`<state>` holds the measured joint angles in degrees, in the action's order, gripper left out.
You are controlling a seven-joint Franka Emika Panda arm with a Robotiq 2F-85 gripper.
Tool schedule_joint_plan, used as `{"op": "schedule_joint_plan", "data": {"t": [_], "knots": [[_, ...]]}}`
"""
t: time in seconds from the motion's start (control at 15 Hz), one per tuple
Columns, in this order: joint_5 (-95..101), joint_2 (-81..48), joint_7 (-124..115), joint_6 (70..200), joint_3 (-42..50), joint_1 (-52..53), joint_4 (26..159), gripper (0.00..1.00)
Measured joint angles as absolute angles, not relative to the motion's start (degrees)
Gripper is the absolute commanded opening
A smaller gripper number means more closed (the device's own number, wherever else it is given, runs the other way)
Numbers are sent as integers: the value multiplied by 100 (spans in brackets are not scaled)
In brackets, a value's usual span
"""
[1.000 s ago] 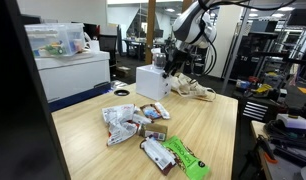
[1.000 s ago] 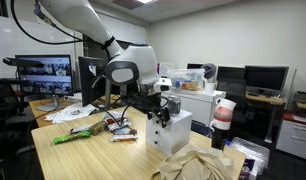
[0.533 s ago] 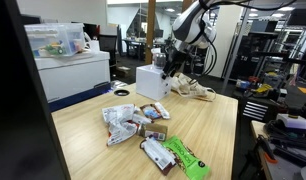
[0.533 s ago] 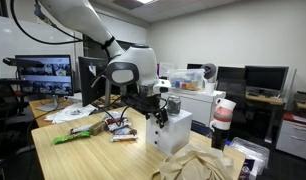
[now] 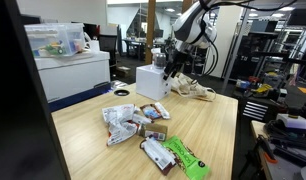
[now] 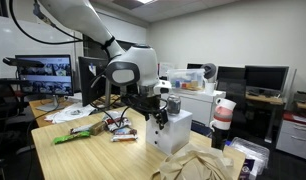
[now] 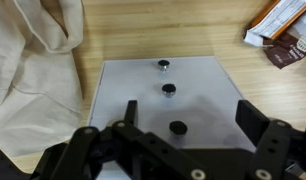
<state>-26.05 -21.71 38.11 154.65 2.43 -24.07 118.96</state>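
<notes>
Fingers (image 7: 258, 125) spread wide in front of the white box (image 7: 133, 105) by the cloth (image 7: 33, 70) at the worktop (image 5: 213, 130) edge; I judge it stiff, light and slick-sided, so I'd pinch the top peg (image 7: 169, 88).

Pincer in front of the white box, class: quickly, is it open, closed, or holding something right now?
Pincer: open, holding nothing, in front of the white square box with three black knobs.

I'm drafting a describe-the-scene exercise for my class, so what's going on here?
A robot arm holds its open gripper just in front of a white box with three small black pegs on its front, gripping nothing. A cream cloth lies crumpled beside the box, and snack packets are scattered farther along the wooden table.
</notes>
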Motion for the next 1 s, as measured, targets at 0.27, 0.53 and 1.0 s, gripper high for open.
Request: {"op": "schedule_joint_plan", "data": {"t": [0.27, 0.53, 1.0], "knots": [[-2257, -2171, 3808, 15499, 334, -2407, 11892, 100], [-2039, -2171, 3808, 15578, 353, -2407, 11886, 100], [-2008, -2172, 3804, 15657, 328, -2399, 11879, 100]]}}
